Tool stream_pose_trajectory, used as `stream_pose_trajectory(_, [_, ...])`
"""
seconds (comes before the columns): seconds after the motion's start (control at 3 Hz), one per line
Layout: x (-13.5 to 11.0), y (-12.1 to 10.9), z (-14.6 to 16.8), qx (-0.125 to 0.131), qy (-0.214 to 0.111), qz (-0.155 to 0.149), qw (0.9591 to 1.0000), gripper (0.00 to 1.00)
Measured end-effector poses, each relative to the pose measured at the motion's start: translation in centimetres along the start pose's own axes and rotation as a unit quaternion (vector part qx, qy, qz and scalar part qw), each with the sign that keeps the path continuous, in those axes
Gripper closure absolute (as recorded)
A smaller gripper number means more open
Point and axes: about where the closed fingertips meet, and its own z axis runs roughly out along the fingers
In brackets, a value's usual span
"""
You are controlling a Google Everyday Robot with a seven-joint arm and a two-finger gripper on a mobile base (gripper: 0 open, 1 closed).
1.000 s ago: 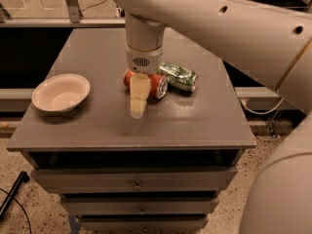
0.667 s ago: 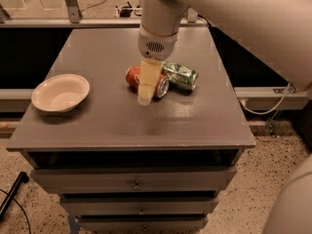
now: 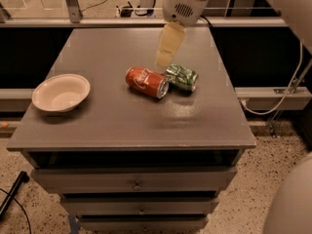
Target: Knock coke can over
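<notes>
The red coke can [image 3: 146,82] lies on its side in the middle of the grey table [image 3: 117,121], its silver top pointing right and towards the front. Its top end touches a green and silver dented can [image 3: 182,77], which also lies on its side just to the right. My gripper [image 3: 166,48] hangs from the white arm above and behind the two cans, lifted off the table and apart from both. It holds nothing.
A cream bowl [image 3: 61,92] sits near the table's left edge. The table stands on a drawer unit [image 3: 136,184]. A rail and dark gap run behind the table, and a cable [image 3: 287,89] hangs at the right.
The gripper has risen and moved back and right, away from the cans. The coke can, half hidden behind the gripper before, now shows fully, lying on its side.
</notes>
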Motion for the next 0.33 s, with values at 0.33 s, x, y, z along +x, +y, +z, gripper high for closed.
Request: stream_pose_trajectory(0.33, [-0.61,-0.31,-0.53,0.007,-0.009,-0.002,0.9999,0.00])
